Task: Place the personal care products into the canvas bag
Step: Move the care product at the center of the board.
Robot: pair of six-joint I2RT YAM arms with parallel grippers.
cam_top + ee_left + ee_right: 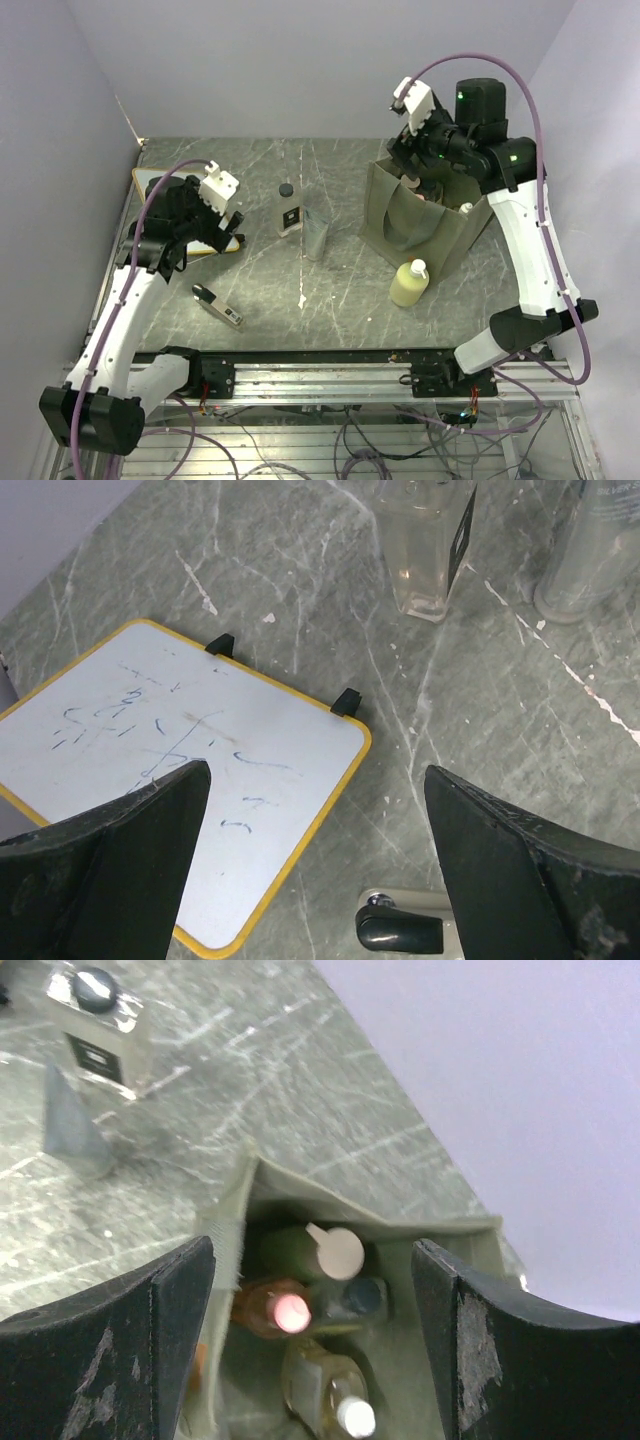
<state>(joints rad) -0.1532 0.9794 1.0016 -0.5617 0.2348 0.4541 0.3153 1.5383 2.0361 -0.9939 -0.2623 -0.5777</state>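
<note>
Canvas bag (415,225) sits directly under my right gripper (312,1260), jaws wide, nothing held. Below its fingers I see four bottles (335,1252) standing inside the bag. Left gripper (315,830) is wide and empty too, hovering over the white board (180,780). Grey container (590,550) and clear bottle (425,550) stand just ahead of it. Pale yellow-green bottle (410,283) is just beside the bag, nearer the right arm's base
</note>
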